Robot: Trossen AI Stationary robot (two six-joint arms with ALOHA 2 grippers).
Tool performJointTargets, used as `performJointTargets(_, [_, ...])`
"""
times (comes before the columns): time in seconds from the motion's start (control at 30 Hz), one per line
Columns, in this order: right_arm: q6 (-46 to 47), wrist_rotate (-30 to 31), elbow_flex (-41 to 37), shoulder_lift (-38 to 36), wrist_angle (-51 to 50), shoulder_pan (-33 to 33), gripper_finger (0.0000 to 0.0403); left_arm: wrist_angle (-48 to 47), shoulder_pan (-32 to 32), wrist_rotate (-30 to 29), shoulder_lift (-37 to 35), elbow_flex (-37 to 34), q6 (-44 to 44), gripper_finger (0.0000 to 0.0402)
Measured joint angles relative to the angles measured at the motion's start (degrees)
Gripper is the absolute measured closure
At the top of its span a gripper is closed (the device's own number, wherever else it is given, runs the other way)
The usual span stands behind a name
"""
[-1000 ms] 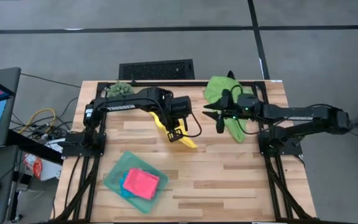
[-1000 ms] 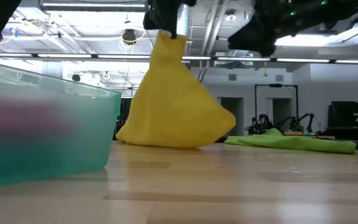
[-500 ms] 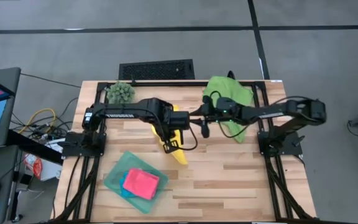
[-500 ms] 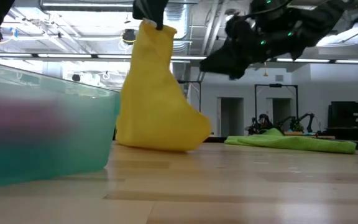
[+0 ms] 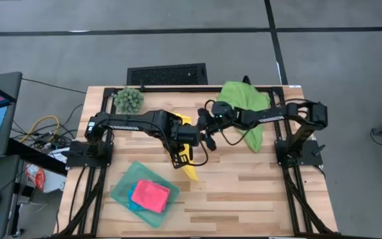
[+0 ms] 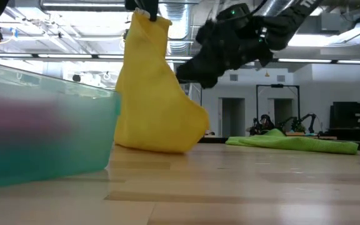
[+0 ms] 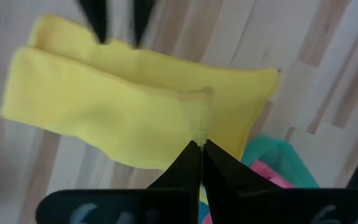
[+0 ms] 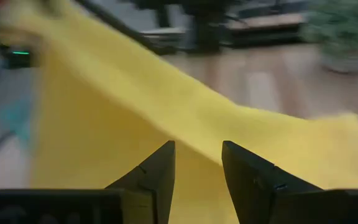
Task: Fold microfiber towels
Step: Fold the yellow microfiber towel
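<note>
While my left gripper (image 7: 199,144) pinches a raised point of the soft bright yellow microfiber towel (image 5: 187,161), the cloth hangs from it in a tall drape whose lower folds rest on the pale wooden slatted table (image 5: 244,192), near the middle of the board. On the low camera I see that yellow towel (image 6: 155,94) as a cone, its top caught by the left gripper (image 6: 144,7) at the upper edge of the view and its base spread on the wood. From the left wrist, the fingers are closed tight on a crease of the yellow towel (image 7: 129,106).

My right gripper (image 8: 197,165) is close beside the hanging cloth, its fingers parted with a clear gap and nothing between them; the yellow towel (image 8: 166,118) fills the view just ahead of them. From above, the right gripper (image 5: 209,136) sits next to the left gripper (image 5: 184,154), though I can't quite tell whether it touches the fabric.

A rumpled green microfiber towel (image 5: 244,106) lies at the far right part of the table, partly under the right arm; low down, that green towel (image 6: 292,143) lies flat. Near the front left, a translucent teal rectangular plastic tray (image 5: 121,189) holds a folded pink microfiber towel (image 5: 150,195) on top of a bit of blue cloth (image 5: 132,204). A small spiky green ball plant (image 5: 128,99) stands at the far left corner.
</note>
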Motion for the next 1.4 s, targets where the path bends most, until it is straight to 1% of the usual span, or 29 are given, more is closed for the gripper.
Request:
performJointTargets(0.07, [-0.32, -2.31, 0.98, -0.85, 0.48, 0.56, 0.0246, 0.02, -0.06, -1.54, -0.36, -0.02, 0.17, 0.0401])
performJointTargets(0.2, [-2.23, -2.14, 1.8, -3.55, 0.48, 1.66, 0.0246, 0.1, 0.33, -5.29, -0.75, -0.02, 0.74, 0.0401])
performJointTargets(0.3, [-4.17, -1.87, 2.39, -4.86, 0.21, 2.43, 0.0246, 0.07, 0.98, -5.72, -1.2, -0.04, 1.11, 0.0401])
performJointTargets(0.43, [-6.8, -0.22, 3.14, -4.96, 0.06, 3.44, 0.0246, 0.07, 1.57, -5.59, -1.21, -0.04, 1.48, 0.0401])
performJointTargets(0.6, [-7.94, 1.3, 3.4, -4.22, 0.66, 3.31, 0.0246, 1.62, 1.79, -4.1, -1.19, -0.04, 2.6, 0.0401])
performJointTargets(0.87, [-9.49, 1.31, 3.39, -4.22, 2.91, 4.15, 0.0246, 5.1, 1.86, -3.05, -1.19, -0.04, 4.66, 0.0401])
performJointTargets(1.4, [-10.52, 1.07, 3.35, -4.22, 2.78, 4.9, 0.0246, 5.92, 2.67, -2.95, -1.32, -0.04, 5.16, 0.0401])
